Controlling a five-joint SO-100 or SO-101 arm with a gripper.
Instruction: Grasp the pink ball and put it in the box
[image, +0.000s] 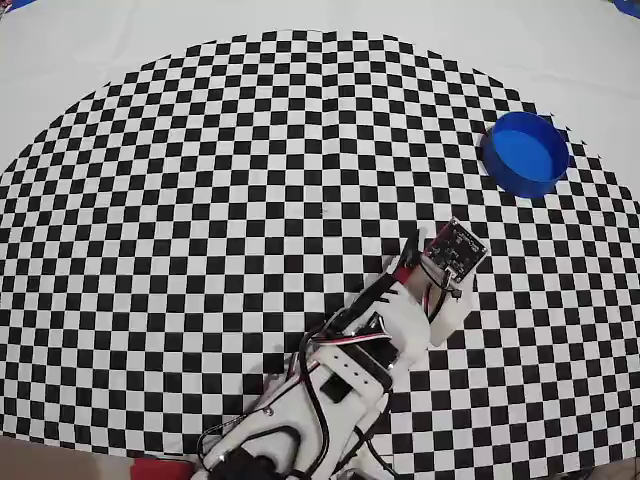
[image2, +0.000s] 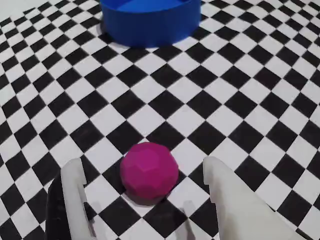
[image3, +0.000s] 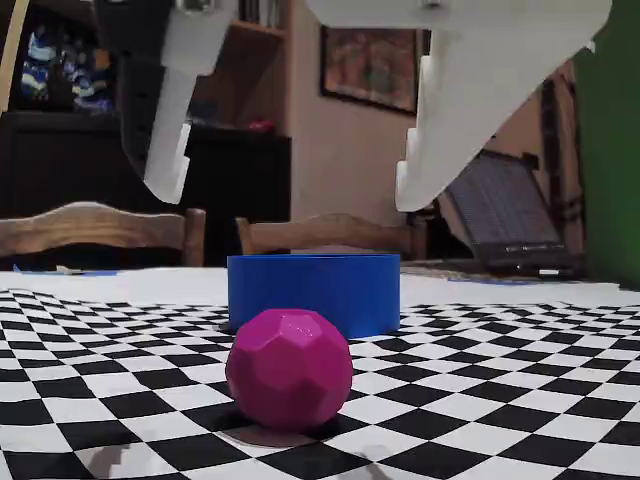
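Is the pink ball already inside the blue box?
No, in the wrist view the pink ball sits on the checkered cloth below the open gripper fingers, apart from the box.

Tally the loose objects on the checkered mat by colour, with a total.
Pink: 1, the pink ball, sitting below the open claw fingers.
Blue: 1, the box, a round tub, apart from the ball.
Total: 2
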